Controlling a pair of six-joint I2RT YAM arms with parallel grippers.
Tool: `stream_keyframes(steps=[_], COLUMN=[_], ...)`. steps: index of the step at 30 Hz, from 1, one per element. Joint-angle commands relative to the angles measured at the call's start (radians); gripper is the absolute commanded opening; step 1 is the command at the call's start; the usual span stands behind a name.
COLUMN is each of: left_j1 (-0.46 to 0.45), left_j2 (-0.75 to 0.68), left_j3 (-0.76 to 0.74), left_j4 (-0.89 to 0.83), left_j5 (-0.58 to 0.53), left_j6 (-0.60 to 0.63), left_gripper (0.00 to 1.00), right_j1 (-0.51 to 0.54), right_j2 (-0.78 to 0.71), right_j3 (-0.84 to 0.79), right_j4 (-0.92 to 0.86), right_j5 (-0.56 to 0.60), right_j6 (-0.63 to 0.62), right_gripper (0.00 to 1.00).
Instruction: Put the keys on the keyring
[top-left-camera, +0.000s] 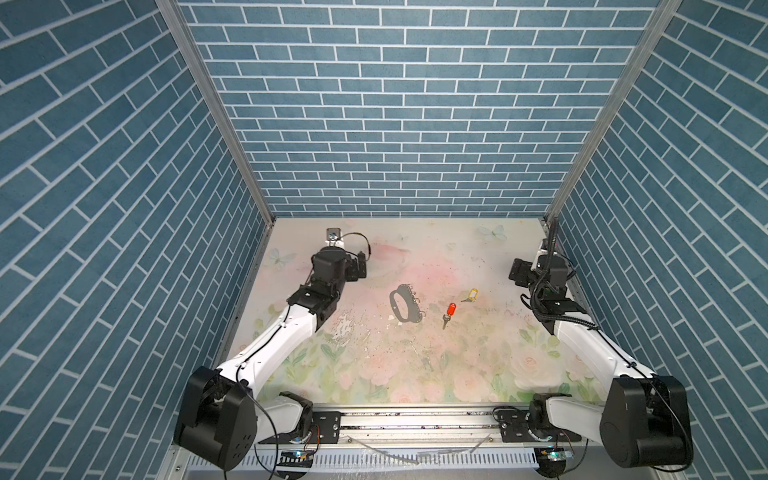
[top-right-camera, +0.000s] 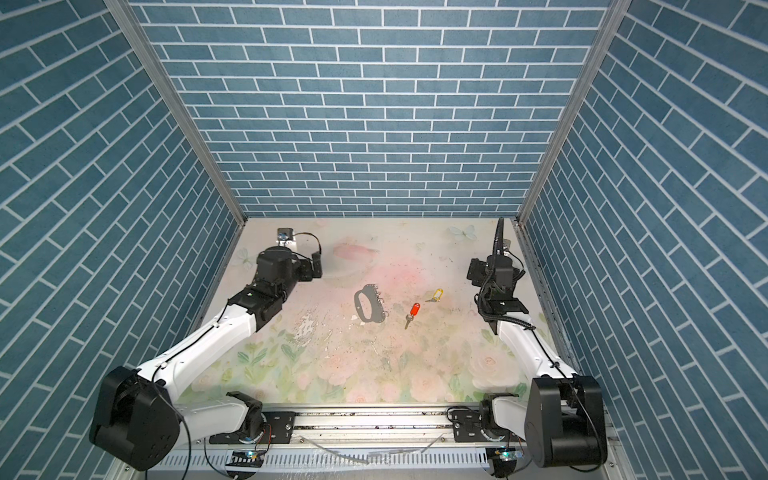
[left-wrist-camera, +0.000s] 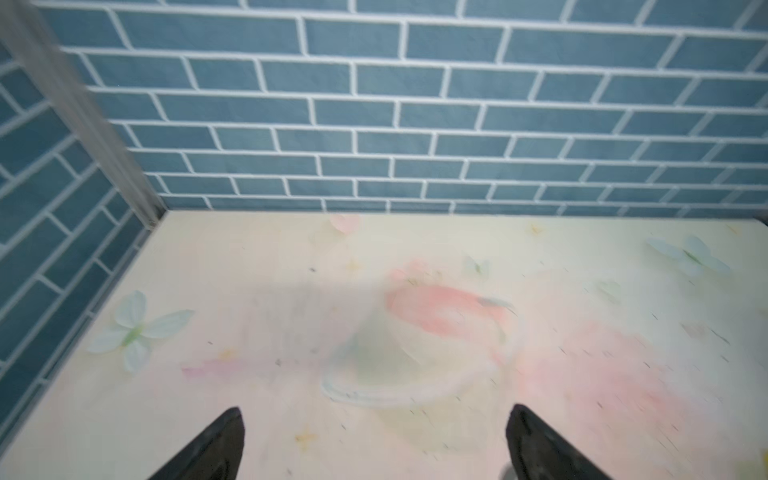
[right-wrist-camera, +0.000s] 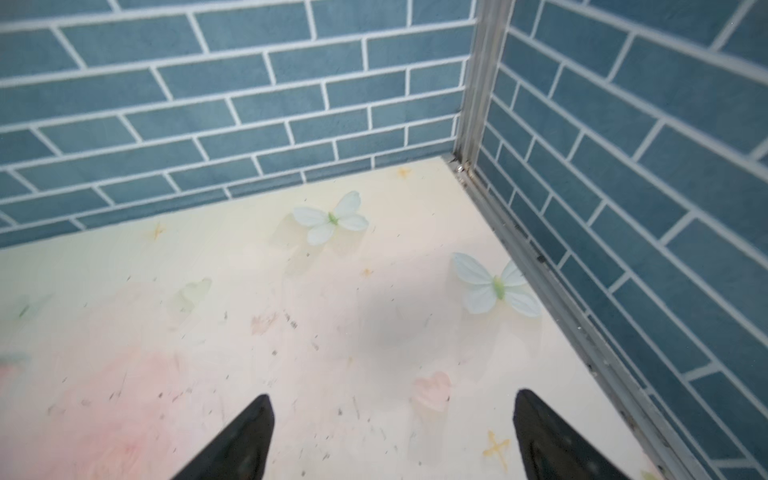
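Both top views show me the flat black oval keyring lying centrally, metal rings facing the red-tagged key and yellow-tagged key nearby; left gripper and right gripper gape empty, well apart from them.

White arms w/ blk joints

The left arm reaches up the left side, elbow low by the front edge, wrist bent inward. The left tool hovers with its jaws spread wide. The right arm mirrors it on the right. The right tool hovers too, jaws well apart, both aimed forward and slightly down.
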Motion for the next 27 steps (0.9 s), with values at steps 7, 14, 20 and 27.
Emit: stream_keyframes(steps=[7, 14, 20, 27], left_j1=[-0.221, -0.294, -0.309, -0.327], left_j2=[-0.011, 0.139, 0.293, 0.399], left_j3=[-0.087, -0.069, 0.013, 0.079], left_j4=[-0.154, -0.101, -0.090, -0.083], left_j5=[0.079, 0.213, 0.362, 0.460], left_j6=[-0.190, -0.213, -0.183, -0.155], left_gripper=[0.96, 0.87, 0.77, 0.67], right_j1=[0.025, 0.027, 0.031, 0.031], right_j2=[-0.010, 0.000, 0.006, 0.000], right_j3=[0.045, 0.067, 0.078, 0.071], right_j4=[-0.212, -0.238, -0.260, -0.266], right_j5=[-0.116, -0.142, -0.142, -0.125], right_j6=[0.080, 0.084, 0.083, 0.082], right_gripper=[0.84, 0.79, 0.77, 0.77])
